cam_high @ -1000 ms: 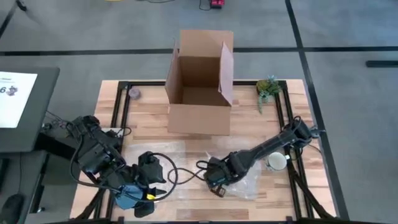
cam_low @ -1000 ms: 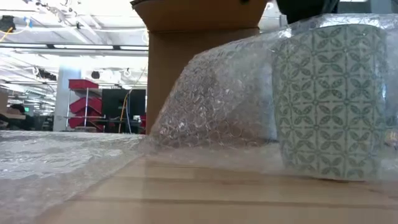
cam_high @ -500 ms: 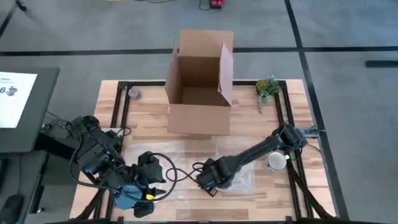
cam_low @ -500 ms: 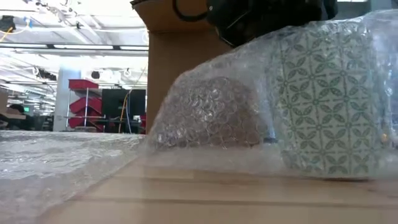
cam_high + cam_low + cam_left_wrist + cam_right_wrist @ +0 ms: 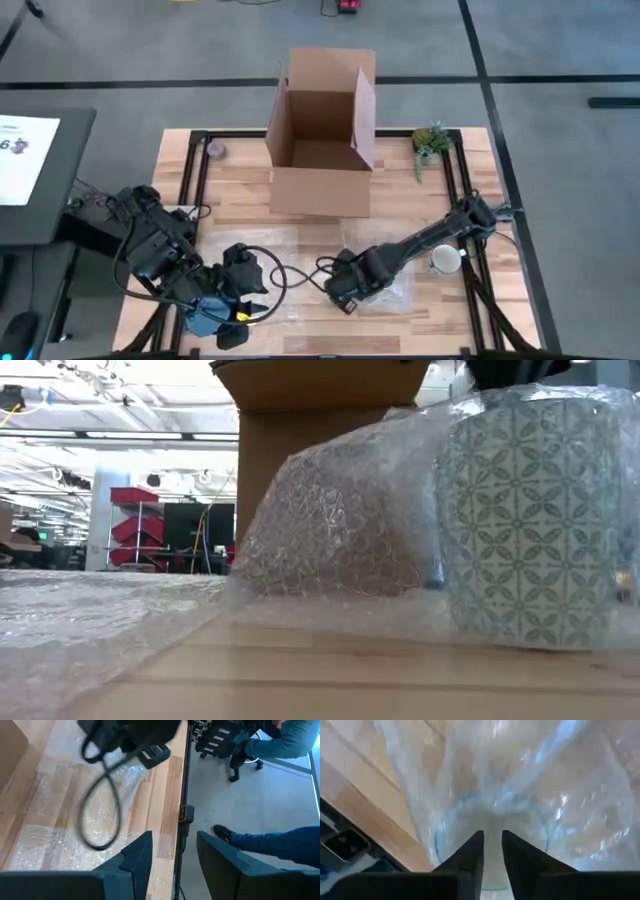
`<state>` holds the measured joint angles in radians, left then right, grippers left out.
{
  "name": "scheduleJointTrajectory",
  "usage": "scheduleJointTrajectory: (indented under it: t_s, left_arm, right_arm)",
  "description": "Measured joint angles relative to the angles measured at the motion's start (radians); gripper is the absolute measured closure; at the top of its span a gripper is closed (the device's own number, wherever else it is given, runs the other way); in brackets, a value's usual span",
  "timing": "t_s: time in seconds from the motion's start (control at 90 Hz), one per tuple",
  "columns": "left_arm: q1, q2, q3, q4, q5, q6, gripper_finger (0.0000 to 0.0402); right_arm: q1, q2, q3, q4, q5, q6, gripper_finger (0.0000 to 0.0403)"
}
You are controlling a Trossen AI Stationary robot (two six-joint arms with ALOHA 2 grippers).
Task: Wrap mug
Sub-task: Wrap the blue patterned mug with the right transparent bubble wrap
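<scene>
A green-and-white patterned mug (image 5: 530, 520) stands upright on its base near the table's front edge, with clear bubble wrap (image 5: 340, 520) draped over it. The rest of the sheet (image 5: 290, 262) lies flat on the table to the left. My right gripper (image 5: 350, 290) hangs over the mug's mouth, slightly open. The mug's rim (image 5: 445, 832) shows through the film. My left gripper (image 5: 235, 325) waits at the near-left corner, open, with nothing between its fingers (image 5: 174, 855). My right gripper holds its two fingers apart over the bubble wrap at the stretch over the mug's mouth (image 5: 492, 822). The fingers come from above, pointing down toward the opening. One layer or several, I cannot tell. The film falls slack over the mug's side to the table.
An open cardboard box (image 5: 322, 130) stands at the table's far middle. A small plant (image 5: 432, 142) is at the far right and a tape roll (image 5: 215, 150) at the far left. A white mug (image 5: 443, 260) sits under the right arm. A person's legs (image 5: 280, 845) show beyond the table's edge.
My right gripper dipped toward the table's left edge with the wrap, then came back right and up. The film beside the mug has bulged higher and now lies closer over the mug. The mug tipped a little and stands upright again.
</scene>
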<state>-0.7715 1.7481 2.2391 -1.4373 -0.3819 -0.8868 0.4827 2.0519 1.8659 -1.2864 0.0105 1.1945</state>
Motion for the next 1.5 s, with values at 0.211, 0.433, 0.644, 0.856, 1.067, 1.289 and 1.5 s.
scheduleJointTrajectory:
  t_s: [0.211,0.433,0.644,0.856,1.067,1.289,1.5]
  left_arm:
    - [0.006,0.000,0.000,0.003,-0.001,0.008,0.0268]
    - [0.012,0.000,0.000,0.014,-0.004,0.014,0.0268]
    - [0.013,0.000,0.000,0.015,-0.004,0.014,0.0268]
    - [0.013,0.000,0.000,0.015,-0.004,0.010,0.0268]
    - [0.013,0.000,0.000,0.015,-0.004,0.010,0.0268]
    - [0.013,0.000,0.000,0.015,-0.004,0.011,0.0268]
    - [0.013,0.000,0.000,0.015,-0.004,0.011,0.0268]
  right_arm:
    - [0.004,0.031,-0.124,0.083,0.057,0.012,0.0399]
    - [-0.006,0.082,-0.147,0.156,0.044,-0.070,0.0402]
    - [-0.022,0.090,-0.080,0.044,0.019,-0.104,0.0403]
    - [-0.026,0.086,0.110,-0.095,0.019,-0.123,0.0403]
    - [-0.013,0.098,0.152,-0.083,0.068,-0.065,0.0403]
    - [-0.013,0.215,0.152,-0.055,0.068,-0.103,0.0403]
    - [0.002,0.275,0.157,-0.031,0.068,-0.132,0.0403]
